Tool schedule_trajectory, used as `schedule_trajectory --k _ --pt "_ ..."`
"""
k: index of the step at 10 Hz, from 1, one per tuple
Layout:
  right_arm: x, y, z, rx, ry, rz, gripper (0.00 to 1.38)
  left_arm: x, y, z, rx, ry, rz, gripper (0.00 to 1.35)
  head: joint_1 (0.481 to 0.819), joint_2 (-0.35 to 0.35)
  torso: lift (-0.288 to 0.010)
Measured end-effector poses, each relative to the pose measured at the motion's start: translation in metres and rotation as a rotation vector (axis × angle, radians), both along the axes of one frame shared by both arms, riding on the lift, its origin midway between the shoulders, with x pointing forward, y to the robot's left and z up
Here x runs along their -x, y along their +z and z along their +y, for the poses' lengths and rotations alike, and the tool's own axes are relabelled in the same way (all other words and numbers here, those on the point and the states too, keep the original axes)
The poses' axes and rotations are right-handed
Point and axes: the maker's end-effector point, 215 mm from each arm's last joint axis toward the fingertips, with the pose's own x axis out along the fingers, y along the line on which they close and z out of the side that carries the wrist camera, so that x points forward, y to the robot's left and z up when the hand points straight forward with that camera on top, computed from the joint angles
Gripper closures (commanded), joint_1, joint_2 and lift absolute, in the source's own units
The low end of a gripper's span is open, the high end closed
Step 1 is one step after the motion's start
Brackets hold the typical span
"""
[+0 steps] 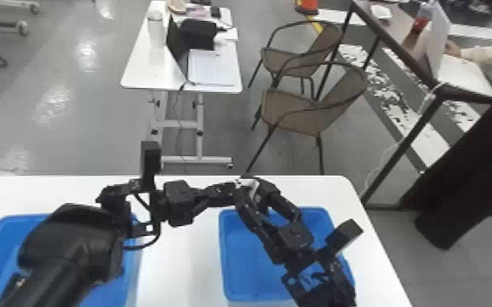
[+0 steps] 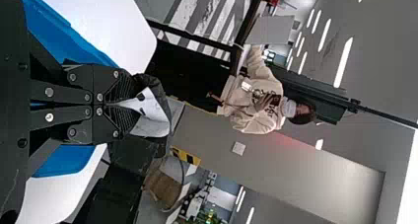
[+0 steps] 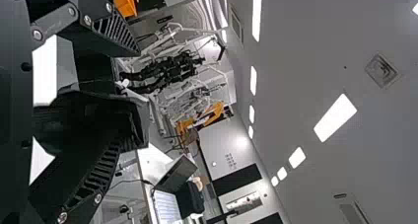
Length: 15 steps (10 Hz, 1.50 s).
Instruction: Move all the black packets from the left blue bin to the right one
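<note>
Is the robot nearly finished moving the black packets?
Nothing looks delivered yet: what shows of the right bin is plain blue. One black packet is held by the left gripper, inside the open right gripper. It must go in. The left arm hides much of the left bin, so I can't tell how many remain.

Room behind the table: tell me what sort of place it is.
Likely a robotics lab or workshop: there's a black, robot-like machine, some orange equipment, and an open laptop on a desk.

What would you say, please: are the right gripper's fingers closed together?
No, the right wrist view shows the right gripper with its two ribbed fingers spread well apart.
</note>
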Motion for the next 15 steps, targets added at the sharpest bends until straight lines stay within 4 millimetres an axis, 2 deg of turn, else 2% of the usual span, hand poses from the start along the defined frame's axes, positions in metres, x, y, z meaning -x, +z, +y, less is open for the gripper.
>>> schedule_trajectory --k 1,2,4,5,6,7,8,9,10,11,13,14,15 --pt "-0.002 -0.004 -0.009 0.004 -0.038 0.017 1.09 0.002 0.002 0.000 0.003 -0.002 0.003 1.21 0.695 -0.214 0.000" --pt "0.000 -0.006 -0.014 0.005 -0.061 0.027 1.30 0.003 0.002 0.003 0.001 -0.003 0.005 1.21 0.695 -0.221 0.000" --pt "0.005 -0.008 -0.021 0.007 -0.089 0.028 1.28 0.006 -0.001 0.017 0.004 0.013 0.019 1.19 0.695 -0.218 0.000" --pt "0.006 -0.008 -0.023 0.007 -0.095 0.027 1.28 0.005 -0.002 0.024 0.004 0.031 0.026 0.88 0.695 -0.211 0.000" --pt "0.006 -0.011 -0.027 0.010 -0.107 0.031 1.28 0.002 -0.006 0.032 -0.002 0.061 0.037 0.84 0.695 -0.208 0.000" --pt "0.006 -0.017 -0.035 0.017 -0.125 0.043 1.28 0.000 -0.011 0.042 -0.011 0.091 0.049 0.72 0.695 -0.204 0.000" --pt "0.003 -0.026 -0.048 0.032 -0.156 0.057 1.28 -0.001 -0.020 0.051 -0.025 0.115 0.064 0.42 0.695 -0.205 0.000" --pt "0.000 -0.038 -0.065 0.044 -0.190 0.076 1.28 -0.001 -0.027 0.061 -0.033 0.134 0.078 0.20 0.695 -0.212 0.000" --pt "-0.003 -0.052 -0.079 0.051 -0.216 0.102 1.28 -0.001 -0.029 0.072 -0.036 0.154 0.082 0.10 0.695 -0.216 0.000" --pt "-0.003 -0.069 -0.091 0.054 -0.237 0.135 1.28 -0.002 -0.028 0.087 -0.042 0.184 0.074 0.12 0.695 -0.215 0.000" --pt "0.006 -0.103 -0.114 0.066 -0.284 0.207 1.28 -0.008 -0.016 0.130 -0.040 0.288 0.045 0.12 0.695 -0.194 0.000" --pt "0.015 -0.121 -0.128 0.071 -0.320 0.249 1.19 -0.008 -0.009 0.155 -0.032 0.340 0.032 0.11 0.695 -0.184 0.000" --pt "0.025 -0.137 -0.138 0.063 -0.351 0.288 0.88 -0.007 -0.005 0.180 -0.031 0.401 0.026 0.00 0.695 -0.169 0.000"
